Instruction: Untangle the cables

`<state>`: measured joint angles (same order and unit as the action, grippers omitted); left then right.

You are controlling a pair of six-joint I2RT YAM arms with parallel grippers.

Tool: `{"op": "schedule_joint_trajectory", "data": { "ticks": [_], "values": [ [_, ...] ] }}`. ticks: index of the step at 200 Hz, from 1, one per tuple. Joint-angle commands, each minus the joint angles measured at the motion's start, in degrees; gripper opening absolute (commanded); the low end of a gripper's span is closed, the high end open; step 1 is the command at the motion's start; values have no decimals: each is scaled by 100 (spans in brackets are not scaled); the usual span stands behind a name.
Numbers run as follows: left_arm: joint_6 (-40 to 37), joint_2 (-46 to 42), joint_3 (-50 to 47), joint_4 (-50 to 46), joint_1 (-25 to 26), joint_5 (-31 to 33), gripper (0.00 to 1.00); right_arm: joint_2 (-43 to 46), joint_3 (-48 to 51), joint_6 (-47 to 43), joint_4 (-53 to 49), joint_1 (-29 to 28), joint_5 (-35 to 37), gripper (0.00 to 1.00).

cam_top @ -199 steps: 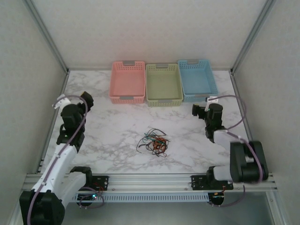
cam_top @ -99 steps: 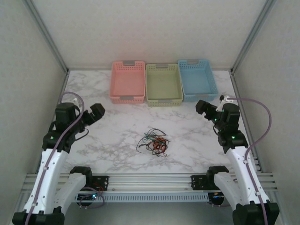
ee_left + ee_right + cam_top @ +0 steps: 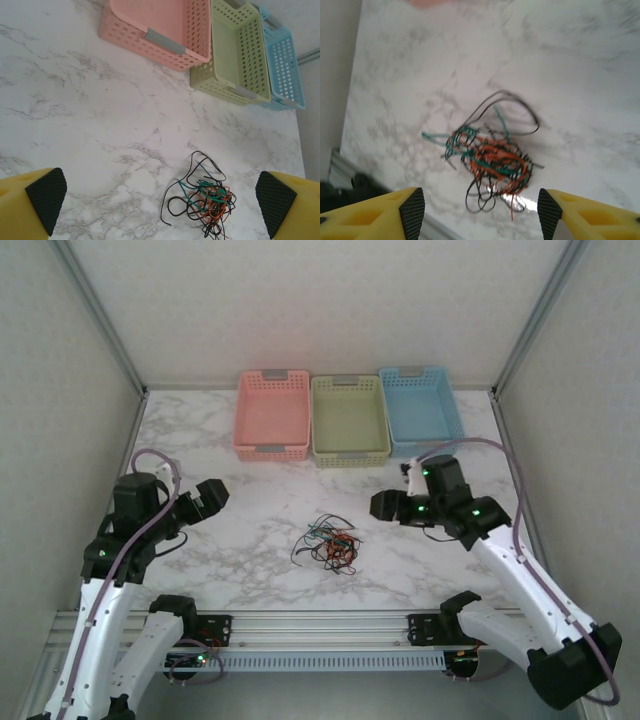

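Observation:
The cables [image 3: 328, 545] lie as one loose tangle of thin black, green and red-orange wires on the marble table, in the middle near the front. In the left wrist view the cables [image 3: 205, 197] sit low and right of centre, and my left gripper [image 3: 161, 201] is open, with its pads wide apart and well above the table. From above, the left gripper [image 3: 208, 495] hovers left of the tangle. My right gripper [image 3: 385, 505] hovers to the tangle's upper right, pointing left. It is open [image 3: 480, 212], with the cables [image 3: 492, 160] seen between and beyond its fingers, untouched.
Three baskets stand in a row at the back: pink [image 3: 272, 415], green [image 3: 348, 420] and blue [image 3: 420, 410]. Side walls close in the table on the left and right. A metal rail [image 3: 320, 625] runs along the near edge.
The right arm has swung up and then leftward, bringing its gripper close to the tangle. The left arm has turned its gripper towards the centre. The cables have not moved.

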<state>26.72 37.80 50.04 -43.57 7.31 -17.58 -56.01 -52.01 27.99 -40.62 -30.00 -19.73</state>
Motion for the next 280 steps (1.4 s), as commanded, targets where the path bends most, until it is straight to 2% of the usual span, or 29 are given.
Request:
{"op": "schedule_joint_trajectory", "data": {
  "ticks": [1, 34, 60, 84, 114, 132, 144, 201, 280],
  "values": [
    [-118, 53, -68, -23, 16, -183, 100, -354, -275, -162, -411, -569, 314, 59],
    [-110, 286, -126, 34, 72, -446, 100, -1154, -635, -257, -303, -1518, 794, 44],
    [-103, 340, -144, 53, 90, -457, 100, -1970, -1259, -383, -432, -2280, 1633, 43],
    [-98, 360, -144, 50, 87, -439, 100, -2708, -1746, -417, -438, -2649, 2086, 44],
    [-99, 386, -150, 49, 89, -442, 100, -3504, -2383, -362, -440, -2859, 2363, 47],
    [-108, 379, -153, 33, 85, -398, 100, -4015, -2882, -405, -763, -2992, 2721, 48],
    [-105, 365, -151, 28, 80, -363, 100, -4267, -3096, -386, -885, -3008, 2715, 48],
    [-99, 371, -152, 22, 78, -308, 100, -4798, -3502, -355, -1264, -3119, 2971, 47],
    [-97, 417, -161, 19, 82, -316, 100, -4963, -3485, -372, -1458, -3196, 3317, 30]
  ]
}}
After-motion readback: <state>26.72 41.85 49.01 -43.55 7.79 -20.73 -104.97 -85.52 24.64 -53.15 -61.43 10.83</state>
